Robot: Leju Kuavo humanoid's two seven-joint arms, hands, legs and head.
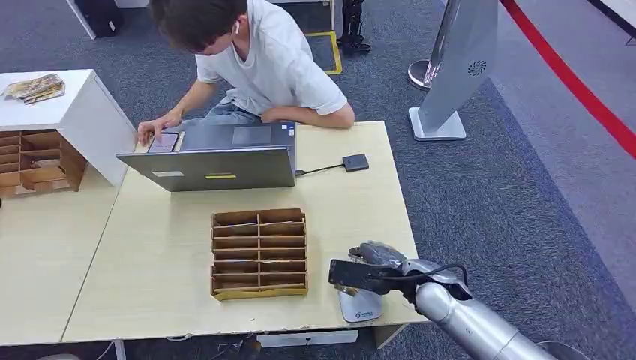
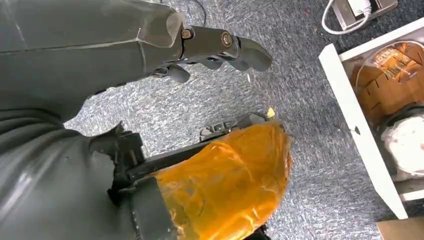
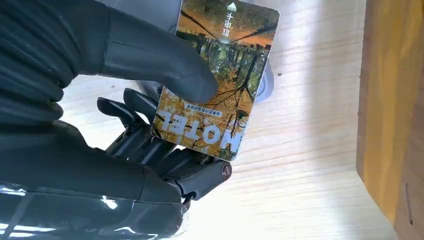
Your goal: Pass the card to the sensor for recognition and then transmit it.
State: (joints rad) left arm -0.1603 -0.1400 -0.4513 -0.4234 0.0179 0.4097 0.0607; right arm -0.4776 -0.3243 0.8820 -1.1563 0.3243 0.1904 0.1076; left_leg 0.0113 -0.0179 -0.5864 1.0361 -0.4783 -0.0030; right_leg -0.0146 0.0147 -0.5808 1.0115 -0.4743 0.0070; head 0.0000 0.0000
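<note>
My right hand (image 1: 375, 264) hovers over the table's near right corner and pinches a hotel card (image 3: 220, 80) printed with autumn trees between thumb and fingers. Right beneath the hand lies the white round-ended sensor (image 1: 358, 306), partly covered; its grey edge (image 3: 267, 82) peeks out behind the card. My left hand (image 2: 220, 47) hangs beside my body above the carpet, fingers open and holding nothing.
A wooden slotted card box (image 1: 259, 253) stands mid-table, left of my right hand. Behind it a person works at an open laptop (image 1: 217, 157), with a small black device (image 1: 355, 162) cabled to it. Another slotted rack (image 1: 37, 161) sits far left. The table edge (image 1: 397, 217) runs close by.
</note>
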